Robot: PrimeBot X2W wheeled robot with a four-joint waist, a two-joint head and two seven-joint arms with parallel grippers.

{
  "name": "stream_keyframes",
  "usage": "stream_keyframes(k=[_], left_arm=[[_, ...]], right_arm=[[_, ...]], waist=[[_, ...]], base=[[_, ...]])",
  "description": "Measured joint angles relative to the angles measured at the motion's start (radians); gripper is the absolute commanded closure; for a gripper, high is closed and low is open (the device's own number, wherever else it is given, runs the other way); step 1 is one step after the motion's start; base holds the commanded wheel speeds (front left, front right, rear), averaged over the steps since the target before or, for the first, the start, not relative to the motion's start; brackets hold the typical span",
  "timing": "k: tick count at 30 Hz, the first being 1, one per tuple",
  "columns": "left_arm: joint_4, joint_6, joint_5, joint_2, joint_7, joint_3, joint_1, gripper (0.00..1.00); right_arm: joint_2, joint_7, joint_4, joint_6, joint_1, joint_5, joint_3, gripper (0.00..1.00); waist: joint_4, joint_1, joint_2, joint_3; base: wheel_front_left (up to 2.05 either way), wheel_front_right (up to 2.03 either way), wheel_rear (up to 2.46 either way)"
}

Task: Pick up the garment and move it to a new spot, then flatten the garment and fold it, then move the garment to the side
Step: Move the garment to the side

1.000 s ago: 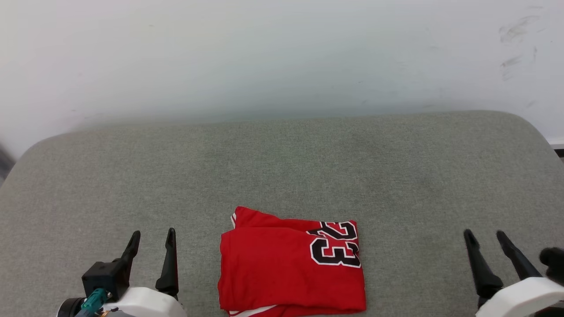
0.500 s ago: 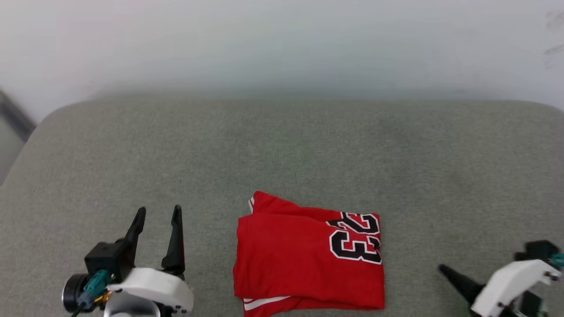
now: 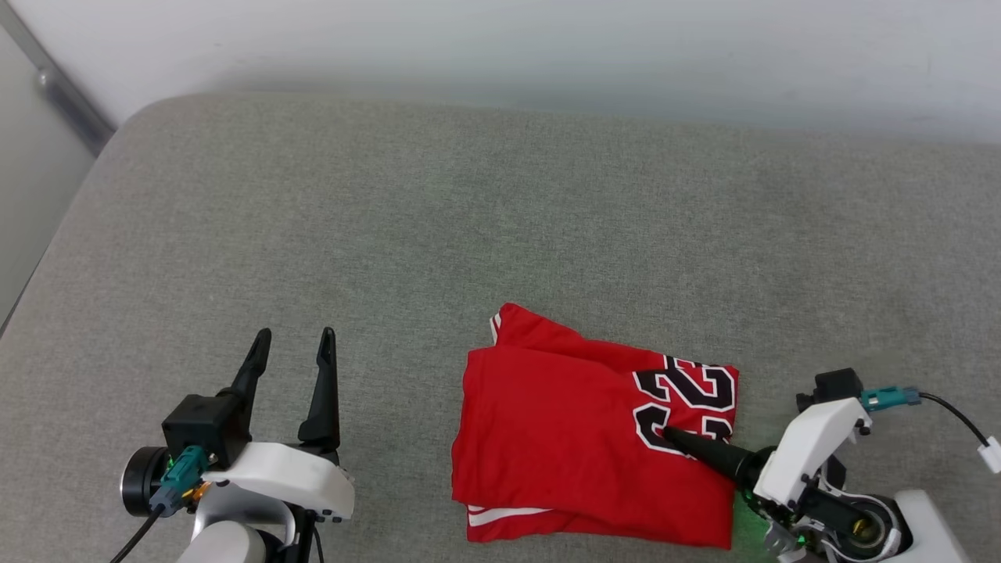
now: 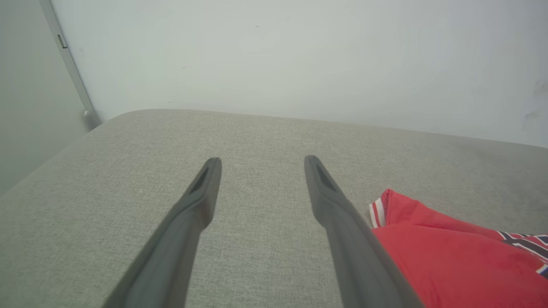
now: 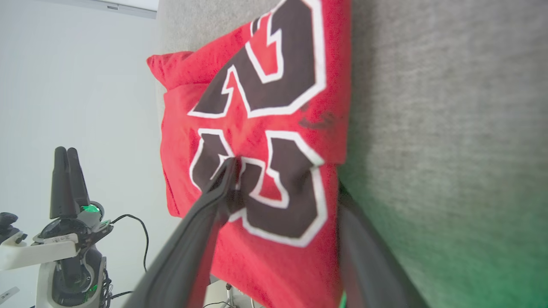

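Observation:
The garment [image 3: 563, 422] is a red shirt lying folded on the grey cushion [image 3: 391, 234], its black "23" print at the right end. My right gripper [image 3: 688, 446] comes in sideways from the right. One finger lies on top of the print and the other goes beneath the garment's right edge. In the right wrist view the garment [image 5: 184, 107] sits between the parted fingers of the right gripper [image 5: 287, 173]. My left gripper [image 3: 295, 336] stands open and holds nothing, left of the garment and apart from it. The left wrist view has the left gripper [image 4: 261, 162] over bare cushion, with the garment [image 4: 449, 265] at lower right.
A pale wall [image 3: 547, 47] runs along the cushion's far edge. A grey metal strip [image 3: 62, 86] slants down the wall at the top left. The cushion's rounded left edge [image 3: 47, 258] falls away beyond my left arm. Cables hang from both wrists.
The head camera has tilted down and shifted. My right gripper turned on its side and moved left to the garment's right edge, one finger over the print. The left gripper stays open.

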Motion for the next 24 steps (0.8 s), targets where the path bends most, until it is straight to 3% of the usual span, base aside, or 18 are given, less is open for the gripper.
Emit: stream_keyframes(k=[7, 13, 14, 15, 24], left_arm=[[0.019, 0.002, 0.000, -0.003, -0.004, -0.005, 0.006, 0.00], [0.021, 0.009, -0.002, -0.005, -0.009, -0.010, 0.040, 0.00], [0.012, 0.016, -0.003, -0.006, -0.012, -0.008, 0.057, 0.00], [0.008, 0.019, -0.003, -0.006, -0.013, -0.008, 0.063, 0.00], [-0.040, 0.026, -0.010, 0.002, -0.014, 0.000, 0.085, 0.00]], right_arm=[[-0.044, -0.063, 0.012, -0.001, -0.009, 0.017, 0.102, 1.00], [-0.149, -0.154, 0.022, -0.001, -0.036, -0.141, 0.206, 1.00], [-0.195, -0.176, 0.054, -0.001, -0.056, -0.261, 0.244, 1.00], [-0.207, -0.180, 0.066, -0.001, -0.064, -0.302, 0.253, 1.00], [-0.218, -0.182, 0.139, -0.001, -0.172, -0.495, 0.242, 1.00]], waist=[[-0.007, 0.0000, 0.0000, -0.037], [-0.055, 0.0000, 0.0000, -0.087], [-0.096, 0.0000, 0.0000, -0.105], [-0.113, -0.0001, 0.0000, -0.108], [-0.311, 0.0000, 0.0000, -0.098]], base=[[0.00, 0.00, 0.00], [0.00, 0.00, 0.00], [0.00, 0.00, 0.00], [0.00, 0.00, 0.00], [0.00, 0.00, 0.00]])
